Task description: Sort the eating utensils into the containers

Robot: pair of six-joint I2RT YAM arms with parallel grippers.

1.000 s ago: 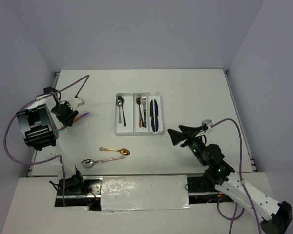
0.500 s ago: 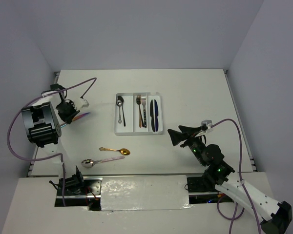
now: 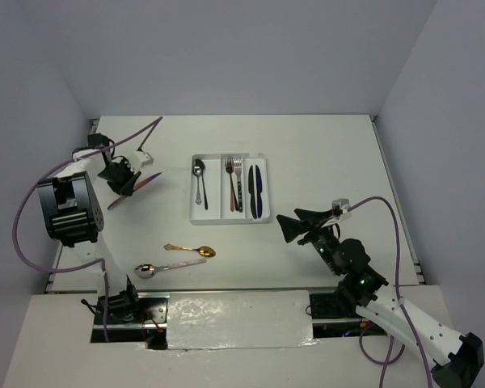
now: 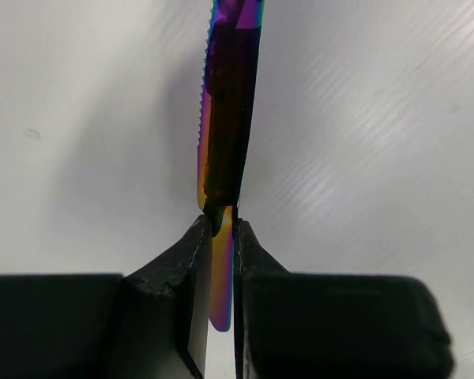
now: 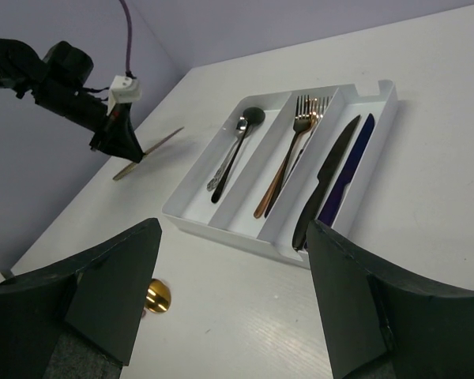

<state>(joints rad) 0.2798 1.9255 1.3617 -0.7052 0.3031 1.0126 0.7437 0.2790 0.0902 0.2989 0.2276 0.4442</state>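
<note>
left hand (image 4: 220, 230) clenched on the iridescent knife (image 4: 227, 118), pinched thin between its fingers, serrated purple-gold blade jutting out ahead, over the bench (image 3: 307, 153), well left of the white tray (image 3: 226, 219). right hand (image 3: 285, 225) hangs released right of the tray.

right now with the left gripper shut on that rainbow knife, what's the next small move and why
Probably carry it rightward toward the white tray. The left gripper is shut on the iridescent knife, well left of the tray, and the tray's right compartment already holds the black knife and the dark blue knife, so that looks like its slot.
</note>
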